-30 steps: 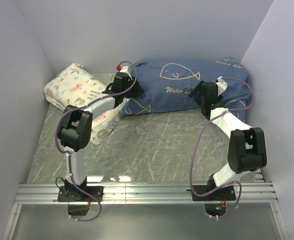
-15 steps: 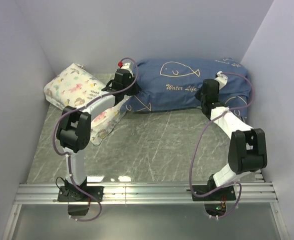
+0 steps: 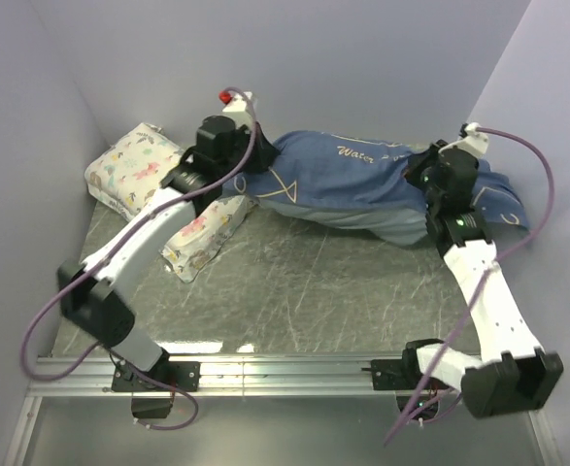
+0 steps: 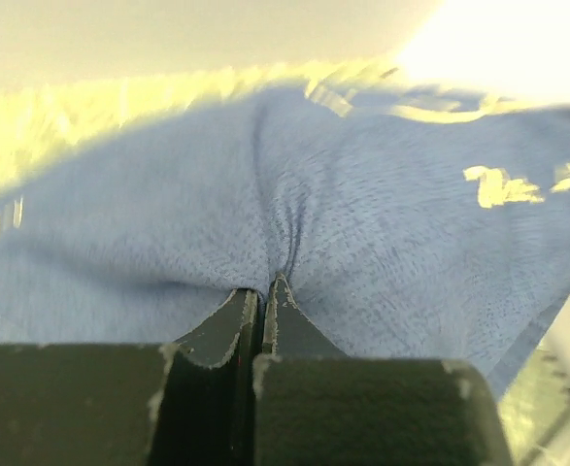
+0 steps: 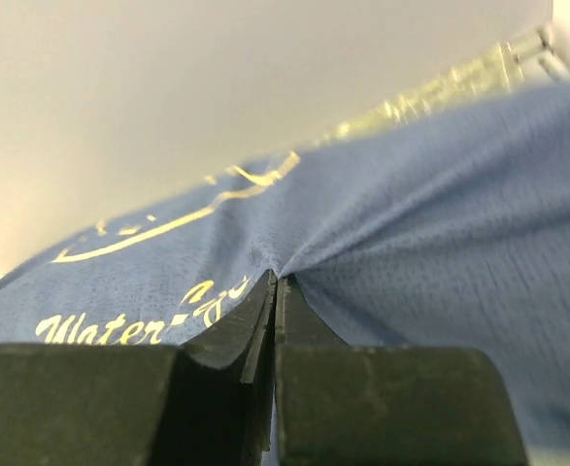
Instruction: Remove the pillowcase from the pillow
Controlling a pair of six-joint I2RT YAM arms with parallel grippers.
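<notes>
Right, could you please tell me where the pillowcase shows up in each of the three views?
Top external: the pillowcase stretches across the far middle.
Left wrist: it fills most of the frame, pinched by the left gripper.
Right wrist: it fills the lower part, pinched by the right gripper.
Shared landmark: its cream print, blurred in the left wrist view.

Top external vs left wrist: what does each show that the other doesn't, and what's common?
Only top external: the whole pillowcase spanning between both arms, the right gripper at its right end, and the floral pillow at far left. Only left wrist: the left gripper up close, shut on a pinched fold, with the cloth puckering at its tips. Both: the blue cloth with cream print.
</notes>
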